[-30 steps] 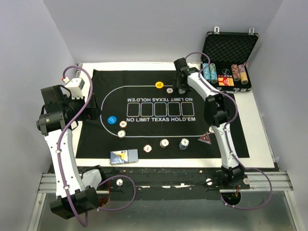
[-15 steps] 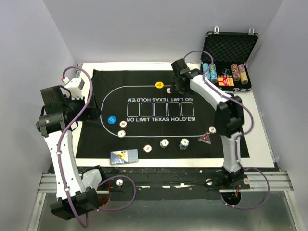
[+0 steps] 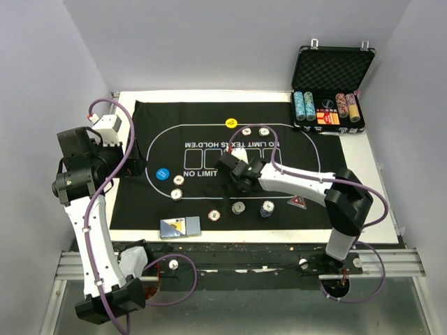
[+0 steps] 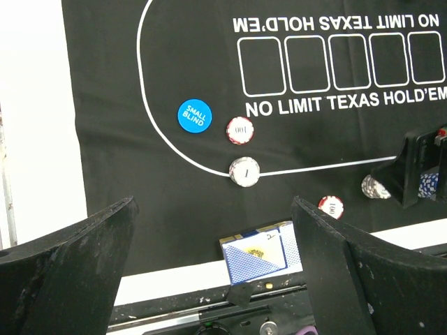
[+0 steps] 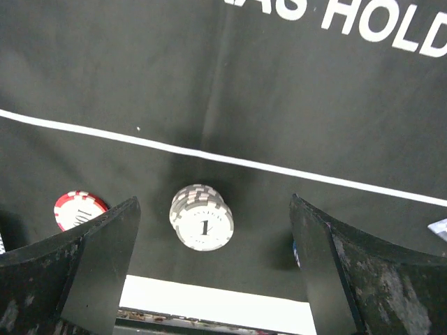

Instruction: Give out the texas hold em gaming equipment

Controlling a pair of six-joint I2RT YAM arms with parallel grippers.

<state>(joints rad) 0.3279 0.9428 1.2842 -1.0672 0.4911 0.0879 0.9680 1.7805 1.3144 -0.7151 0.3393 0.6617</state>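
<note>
White/grey chip stack [image 5: 202, 218], "1" on top, striped edges, sits on the black mat [image 5: 140, 70] just below the white line. R gripper [image 5: 213, 201] is spread wide w/ nothing held, and the stack shows btwn its fingers, no contact. Red chip [image 5: 79, 209] at the stack's 9 o'clock. L gripper [image 4: 213, 202] is also wide apart & empty, card deck [image 4: 260, 259] at its 6.

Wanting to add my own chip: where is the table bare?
The mat is bare at its far-left corner, left of the yellow button, and at its right end, between the case and the right arm. Crowded: the near edge, with chips, card deck and triangular marker.
</note>
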